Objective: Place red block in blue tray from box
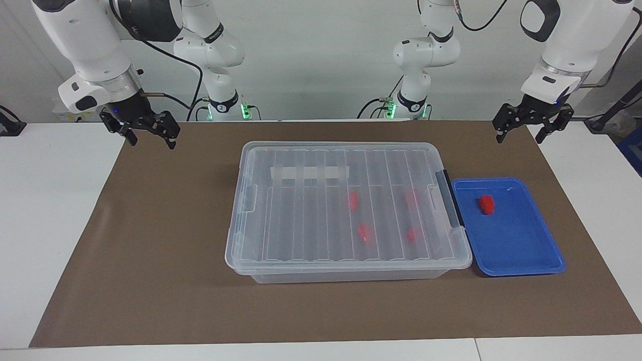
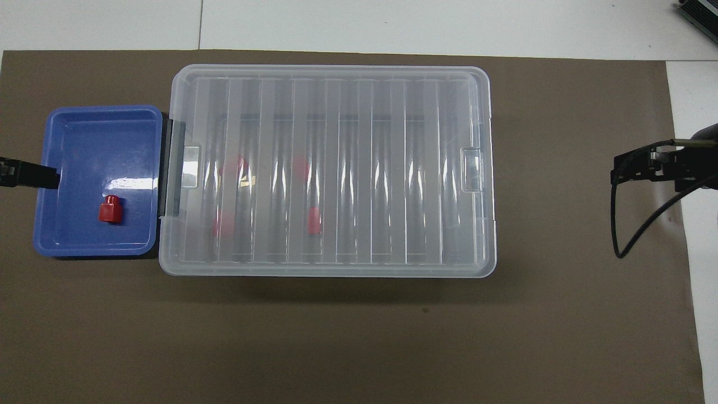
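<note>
On the blue tray [image 1: 516,255] lies the red block [image 1: 486,204], nearest left gripper [image 1: 523,131]; right gripper [image 1: 148,136] waits; both spread, empty.

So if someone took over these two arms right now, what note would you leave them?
Left gripper: open, holding nothing, raised by the tray's outer side at the left arm's end.
Right gripper: open, holding nothing, raised at the right arm's end.
One red block lies in the blue tray, which sits beside the box at the left arm's end.
The box's lid is on; four more red blocks show through it.
Done: one block is in the tray. Left: nothing evident, unless more blocks are wanted.
</note>
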Motion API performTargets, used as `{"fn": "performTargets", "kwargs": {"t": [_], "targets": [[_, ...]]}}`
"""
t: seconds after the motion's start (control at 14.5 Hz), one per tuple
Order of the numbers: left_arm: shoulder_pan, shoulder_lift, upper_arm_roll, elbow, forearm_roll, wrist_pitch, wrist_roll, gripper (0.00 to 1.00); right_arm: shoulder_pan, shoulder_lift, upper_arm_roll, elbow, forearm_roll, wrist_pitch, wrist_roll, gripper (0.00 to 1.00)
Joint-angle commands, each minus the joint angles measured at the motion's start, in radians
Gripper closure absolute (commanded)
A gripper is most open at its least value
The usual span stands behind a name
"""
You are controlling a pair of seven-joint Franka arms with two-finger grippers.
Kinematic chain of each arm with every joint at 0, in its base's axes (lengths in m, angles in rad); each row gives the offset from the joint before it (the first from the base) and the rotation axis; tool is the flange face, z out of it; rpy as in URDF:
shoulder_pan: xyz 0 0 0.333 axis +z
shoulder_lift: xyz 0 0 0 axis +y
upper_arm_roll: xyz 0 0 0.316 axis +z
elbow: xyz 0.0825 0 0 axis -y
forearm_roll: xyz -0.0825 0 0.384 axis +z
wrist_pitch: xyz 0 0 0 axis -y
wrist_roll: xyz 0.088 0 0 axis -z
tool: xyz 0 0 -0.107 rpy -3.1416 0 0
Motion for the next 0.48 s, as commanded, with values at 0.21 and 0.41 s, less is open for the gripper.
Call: {"fn": "performTargets", "kwargs": {"t": [0.21, 0.41], "targets": [[0.006, -0.016, 0.005, -0.012, 0.004, -0.014, -0.011, 0.0, -0.002, -0.03, 0.004, -0.047, 0.014, 0.004, 0.002, 0.0], [0.006, -0.016, 0.003, -0.012, 0.004, -0.014, -0.011, 0.0, -0.002, -0.036, 0.004, -0.055, 0.014, 0.004, 0.006, 0.0]]}}
